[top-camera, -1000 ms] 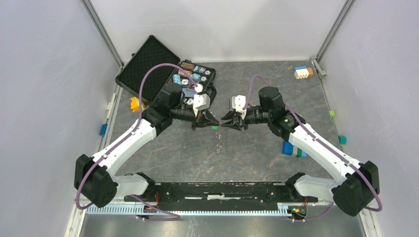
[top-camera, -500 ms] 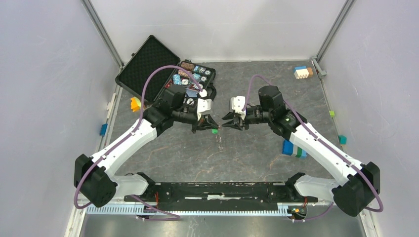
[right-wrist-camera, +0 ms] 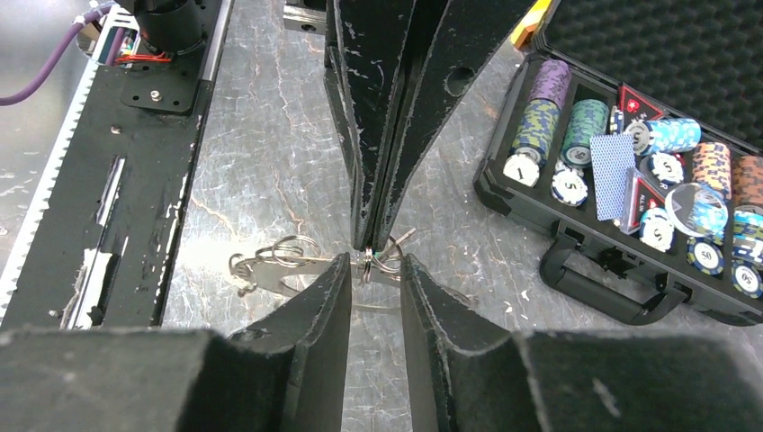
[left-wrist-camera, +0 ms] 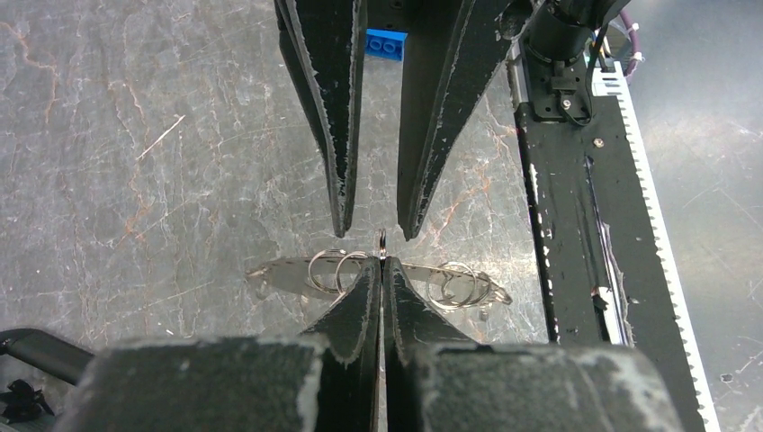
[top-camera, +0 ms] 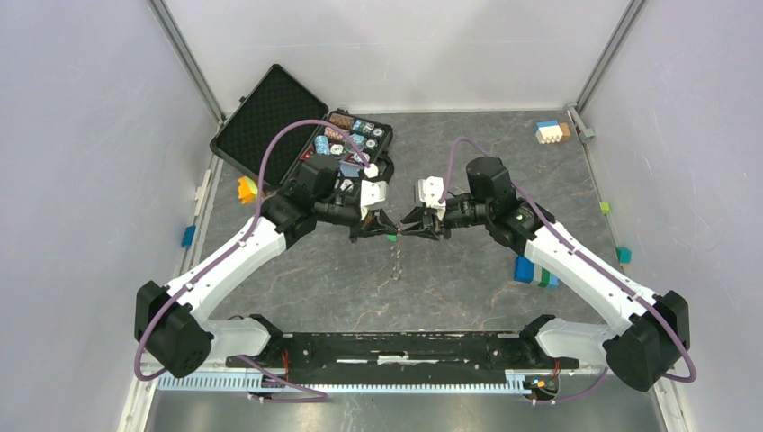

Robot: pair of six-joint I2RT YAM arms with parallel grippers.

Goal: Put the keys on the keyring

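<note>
My left gripper (top-camera: 385,229) is shut on the edge of a thin grey metal keyring (left-wrist-camera: 381,241), held above the table. Flat grey keys on small split rings (left-wrist-camera: 335,272) hang in a string under it; they show in the top view as a thin line (top-camera: 394,261). A small green bit (top-camera: 391,238) sits at the left fingertips; I cannot tell whether it is the green-headed key. My right gripper (top-camera: 410,226) is open, facing the left one tip to tip. In the right wrist view its fingertips (right-wrist-camera: 335,281) stand on both sides of the keyring (right-wrist-camera: 369,261), apart from it.
An open black case of poker chips (top-camera: 346,148) lies just behind the left gripper, its handle (right-wrist-camera: 594,283) near the grippers. Blue and green blocks (top-camera: 531,270) lie by the right arm. An orange block (top-camera: 244,189) and wooden blocks (top-camera: 551,132) lie further off.
My right gripper has moved a little left, closing the gap to the left gripper's tip. The left gripper stays shut on the keyring, and the string of keys now hangs straight below.
</note>
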